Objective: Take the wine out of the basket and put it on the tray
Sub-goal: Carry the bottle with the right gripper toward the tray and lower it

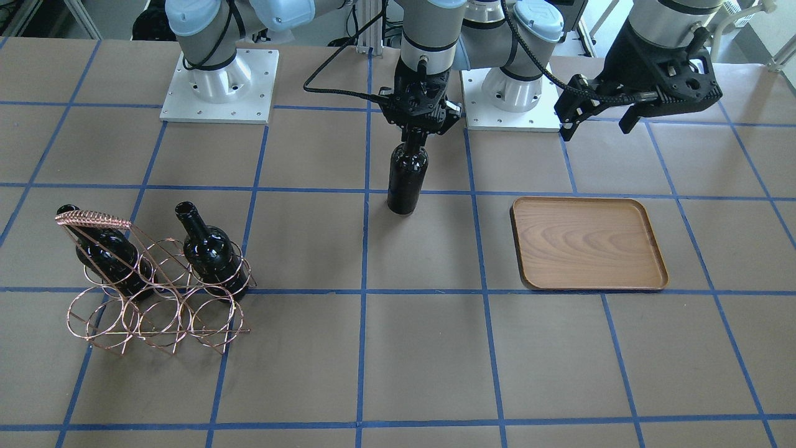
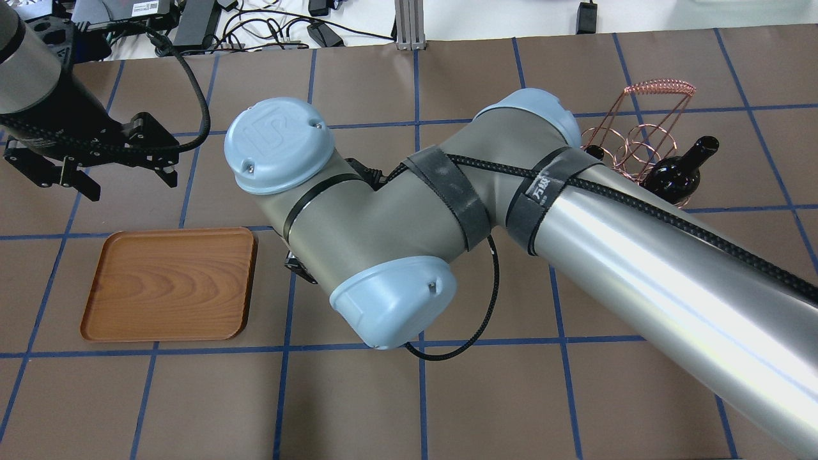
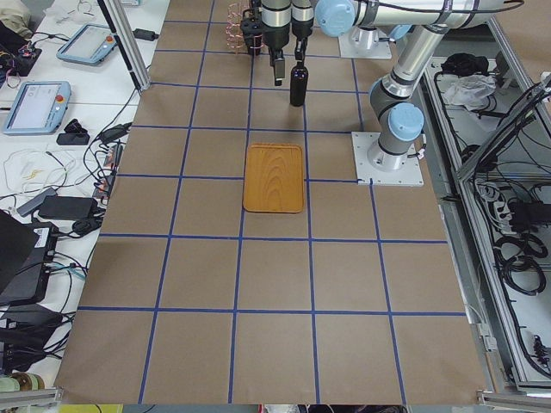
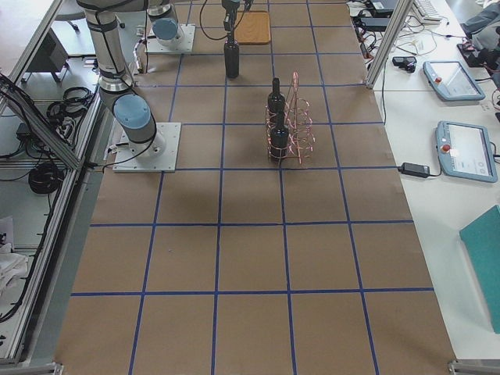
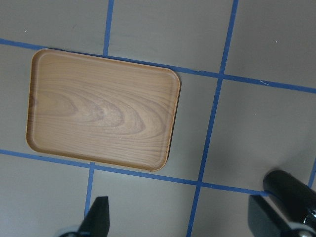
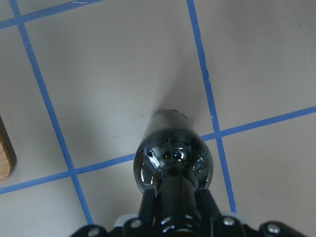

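My right gripper [image 1: 418, 134] is shut on the neck of a near-black wine bottle [image 1: 407, 177] and holds it upright at the table's middle, base at or just above the paper. The right wrist view looks down on this bottle [image 6: 170, 158]. The copper wire basket [image 1: 155, 292] holds two more bottles [image 1: 106, 252] [image 1: 210, 249] in its rear rings. The brown wooden tray [image 1: 587, 242] lies bare, between the held bottle and my left arm. My left gripper [image 1: 596, 127] is open and empty, hovering beyond the tray; its wrist view shows the tray [image 5: 103, 108].
The brown paper table [image 1: 423, 348] has a blue tape grid. Both arm bases [image 1: 217, 87] [image 1: 516, 93] stand at the robot's edge. In the overhead view my right arm [image 2: 447, 217] hides the held bottle. The basket [image 2: 639, 137] stands far right there.
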Robot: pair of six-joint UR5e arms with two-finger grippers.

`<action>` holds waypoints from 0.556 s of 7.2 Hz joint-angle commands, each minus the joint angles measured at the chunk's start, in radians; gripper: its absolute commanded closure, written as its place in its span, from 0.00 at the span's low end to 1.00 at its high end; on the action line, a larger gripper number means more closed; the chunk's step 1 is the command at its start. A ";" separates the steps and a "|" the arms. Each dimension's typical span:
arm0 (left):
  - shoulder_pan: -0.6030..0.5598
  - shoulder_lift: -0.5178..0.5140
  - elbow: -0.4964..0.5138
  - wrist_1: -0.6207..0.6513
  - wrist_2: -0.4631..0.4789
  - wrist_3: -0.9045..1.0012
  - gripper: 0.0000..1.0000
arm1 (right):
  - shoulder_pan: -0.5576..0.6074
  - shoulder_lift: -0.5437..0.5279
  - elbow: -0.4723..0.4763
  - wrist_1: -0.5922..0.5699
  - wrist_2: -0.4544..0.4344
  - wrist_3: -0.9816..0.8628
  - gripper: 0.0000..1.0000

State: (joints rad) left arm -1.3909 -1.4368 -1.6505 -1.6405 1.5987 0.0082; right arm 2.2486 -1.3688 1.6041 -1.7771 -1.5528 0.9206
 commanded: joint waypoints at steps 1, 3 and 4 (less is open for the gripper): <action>0.001 0.001 0.000 -0.010 0.006 0.001 0.00 | 0.000 -0.003 0.002 -0.013 0.005 0.006 0.77; 0.001 0.006 0.001 -0.010 0.006 0.001 0.00 | 0.000 -0.001 0.004 -0.018 0.007 0.007 0.76; 0.000 0.006 0.001 -0.009 0.006 0.001 0.00 | 0.000 -0.001 0.005 -0.024 0.013 0.009 0.75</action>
State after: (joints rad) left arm -1.3904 -1.4325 -1.6497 -1.6501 1.6044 0.0092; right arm 2.2486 -1.3701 1.6078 -1.7947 -1.5449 0.9285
